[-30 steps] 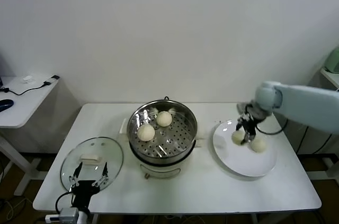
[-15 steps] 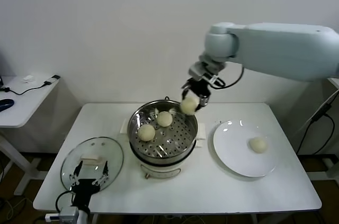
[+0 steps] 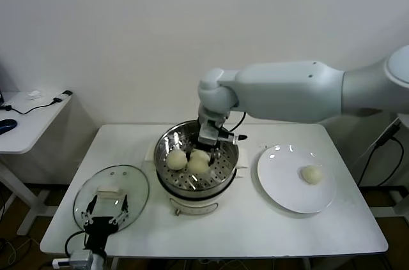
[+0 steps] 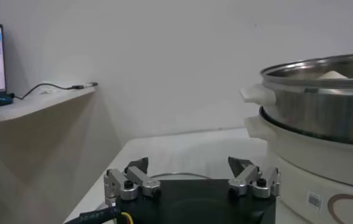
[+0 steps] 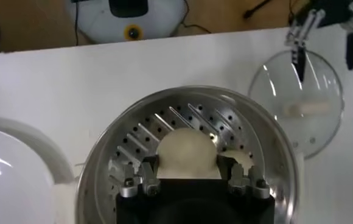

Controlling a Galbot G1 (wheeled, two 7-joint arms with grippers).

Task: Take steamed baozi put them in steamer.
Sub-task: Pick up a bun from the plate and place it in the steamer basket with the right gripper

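White table (image 3: 255, 225), plain wall: right gripper (image 3: 206, 155) has swung over from the plate (image 3: 281, 196), lowering its pinched baozi (image 3: 199, 165) into the steamer (image 3: 227, 171) beside two others, one left.

A white bench (image 3: 255, 219) carries three things in a row. The steamer (image 3: 195, 174) stands at its middle on a cream base. A round glass lid (image 3: 110, 201) lies flat near the front edge on the robot's left, and a white plate (image 3: 291, 190) lies on the right.
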